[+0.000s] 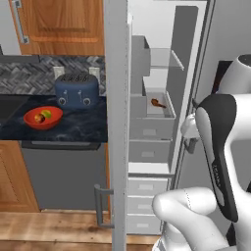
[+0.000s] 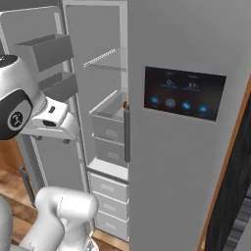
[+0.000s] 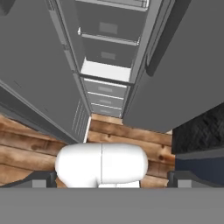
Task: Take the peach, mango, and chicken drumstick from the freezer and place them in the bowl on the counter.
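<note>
The freezer (image 1: 152, 122) stands with its door open, and the grey drawers are shut. On the shelf above them lies the reddish-brown chicken drumstick (image 1: 158, 103); a brown tip of the drumstick (image 2: 125, 104) peeks past the wider door's edge. The red-orange bowl (image 1: 30, 122) sits on the dark counter (image 1: 78, 127) and holds the peach (image 1: 39, 118) and the green-yellow mango (image 1: 47, 114). My gripper (image 1: 191, 143) (image 2: 53, 139) (image 3: 111, 180) hangs open and empty in front of the freezer, right of and below the drumstick's shelf, pointing down at the lower drawers and the floor.
A blue toaster (image 1: 76, 90) stands behind the bowl. The open freezer door (image 2: 49, 98) with its bins is at my left in the right base view. The wider grey door with a screen (image 2: 185, 93) is shut. Wooden floor (image 3: 127, 135) lies below.
</note>
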